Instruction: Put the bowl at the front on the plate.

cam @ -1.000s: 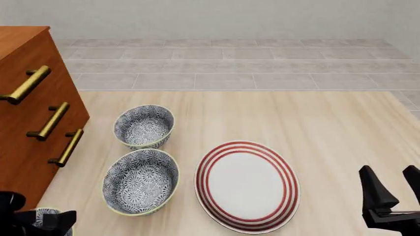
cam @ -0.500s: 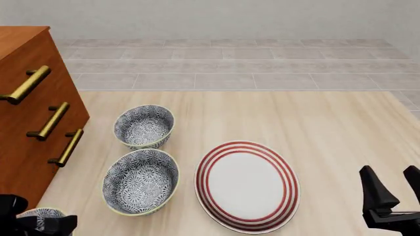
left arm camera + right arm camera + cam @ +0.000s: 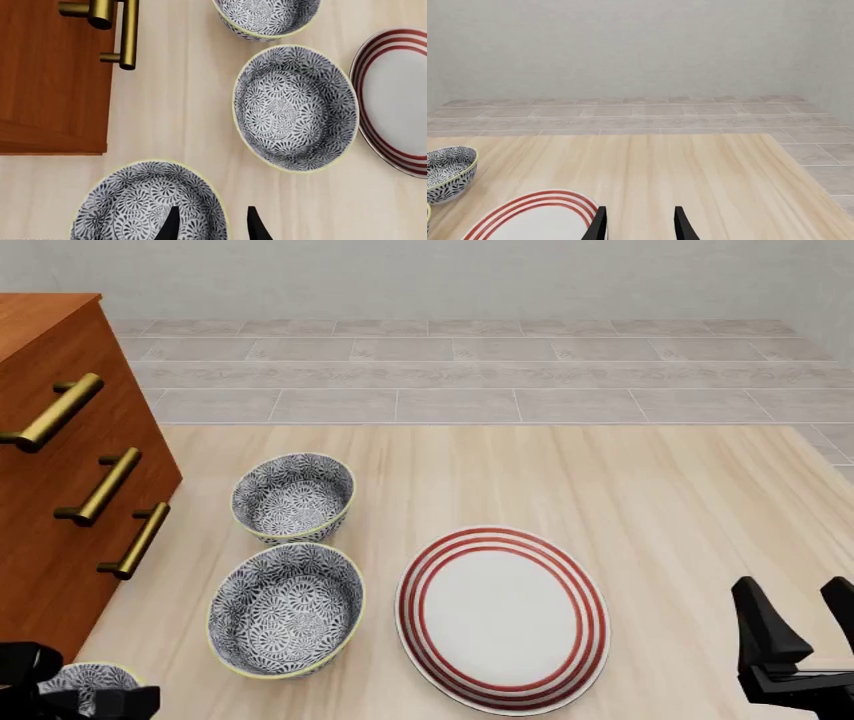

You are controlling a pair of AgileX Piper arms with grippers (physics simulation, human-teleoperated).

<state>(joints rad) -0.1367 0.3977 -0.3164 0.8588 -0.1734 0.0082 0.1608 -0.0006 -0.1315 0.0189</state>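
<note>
A pale wood counter (image 3: 667, 490) runs out to a grey tiled floor. Nearest, at the front-left corner, the bowl (image 3: 143, 205) sits beside the wooden cabinet (image 3: 54, 480), with the left hand (image 3: 210, 222) open, its fingers straddling the bowl's rim. The right hand (image 3: 801, 625) hangs open at front right. The plate (image 3: 501, 618) lies in the middle, a second bowl (image 3: 286, 608) just left of it, a third bowl (image 3: 294, 497) beyond.
</note>
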